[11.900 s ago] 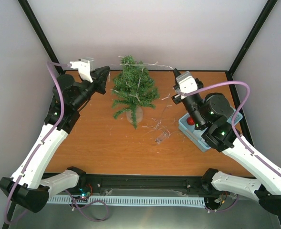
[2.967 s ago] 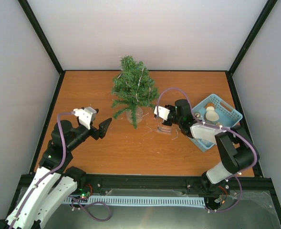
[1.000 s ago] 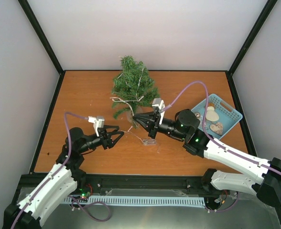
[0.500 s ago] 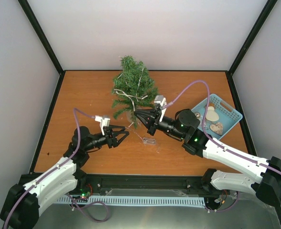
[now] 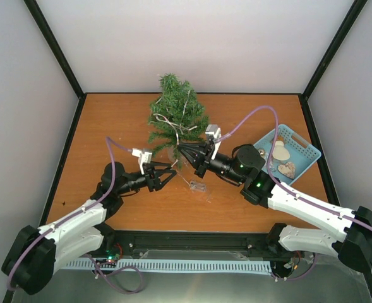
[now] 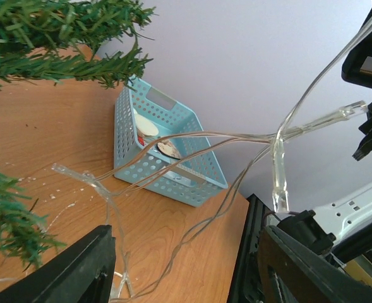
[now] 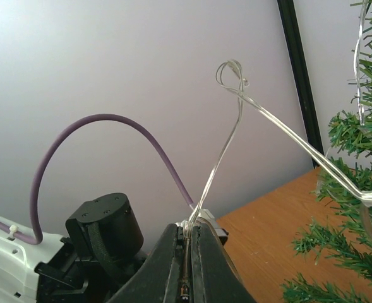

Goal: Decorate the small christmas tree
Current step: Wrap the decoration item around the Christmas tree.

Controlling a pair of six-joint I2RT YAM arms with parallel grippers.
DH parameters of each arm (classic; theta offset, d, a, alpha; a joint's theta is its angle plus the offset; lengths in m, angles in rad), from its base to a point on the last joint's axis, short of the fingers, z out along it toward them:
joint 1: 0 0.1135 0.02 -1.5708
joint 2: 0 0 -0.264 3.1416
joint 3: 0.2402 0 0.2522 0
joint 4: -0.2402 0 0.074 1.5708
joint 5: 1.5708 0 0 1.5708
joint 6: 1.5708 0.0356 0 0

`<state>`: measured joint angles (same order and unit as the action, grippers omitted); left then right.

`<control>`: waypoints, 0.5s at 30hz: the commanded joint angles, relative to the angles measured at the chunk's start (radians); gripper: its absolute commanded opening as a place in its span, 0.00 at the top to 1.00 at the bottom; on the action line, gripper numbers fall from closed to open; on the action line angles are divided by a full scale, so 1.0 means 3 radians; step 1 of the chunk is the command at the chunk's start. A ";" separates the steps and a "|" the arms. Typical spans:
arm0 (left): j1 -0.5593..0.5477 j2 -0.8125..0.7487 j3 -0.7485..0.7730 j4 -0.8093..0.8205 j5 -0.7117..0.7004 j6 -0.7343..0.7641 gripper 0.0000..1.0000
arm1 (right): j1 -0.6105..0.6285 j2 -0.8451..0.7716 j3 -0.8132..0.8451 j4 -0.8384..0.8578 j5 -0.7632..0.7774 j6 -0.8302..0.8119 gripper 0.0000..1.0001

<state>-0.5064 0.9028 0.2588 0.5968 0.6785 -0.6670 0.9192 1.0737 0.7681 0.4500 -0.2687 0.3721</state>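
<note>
The small christmas tree [image 5: 176, 117] stands at the back middle of the table, with a clear wire light string [image 5: 175, 134] draped over it. My right gripper [image 5: 183, 151] hovers just right of the tree's base, shut on that string [image 7: 227, 145], which loops up from its fingertips [image 7: 201, 243]. The tree's branches [image 7: 356, 189] fill the right edge of the right wrist view. My left gripper [image 5: 168, 176] is low in front of the tree, open. Loose strands of the string [image 6: 236, 134] pass between its fingers [image 6: 78, 271] untouched.
A light blue perforated basket [image 5: 297, 140] with a few ornaments sits at the right, also seen as the basket [image 6: 192, 183] in the left wrist view. A small clear plastic piece [image 5: 198, 186] on the string lies on the table between the grippers.
My left gripper has moved right and forward, closer to the tree base and the right gripper. The right gripper has moved a good way toward the tree, still holding the string.
</note>
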 commanded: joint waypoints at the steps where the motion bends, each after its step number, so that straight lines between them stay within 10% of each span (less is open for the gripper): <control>1: -0.0149 0.0171 0.0243 0.0252 -0.0077 0.0187 0.38 | 0.0045 0.0021 0.0078 0.0165 0.0041 0.0059 0.97; 10: -0.0213 0.0344 0.0305 0.0392 -0.0201 0.0247 0.44 | 0.0059 0.0021 0.0063 0.0198 0.0054 0.0090 0.97; 15: -0.0214 0.0313 0.0250 0.0356 -0.0238 0.0281 0.75 | 0.0060 0.0033 0.0058 0.0161 0.0082 0.0061 0.97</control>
<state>-0.5629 1.0088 0.3069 0.6510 0.6266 -0.6258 0.9253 1.0786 0.7681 0.4675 -0.2646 0.3901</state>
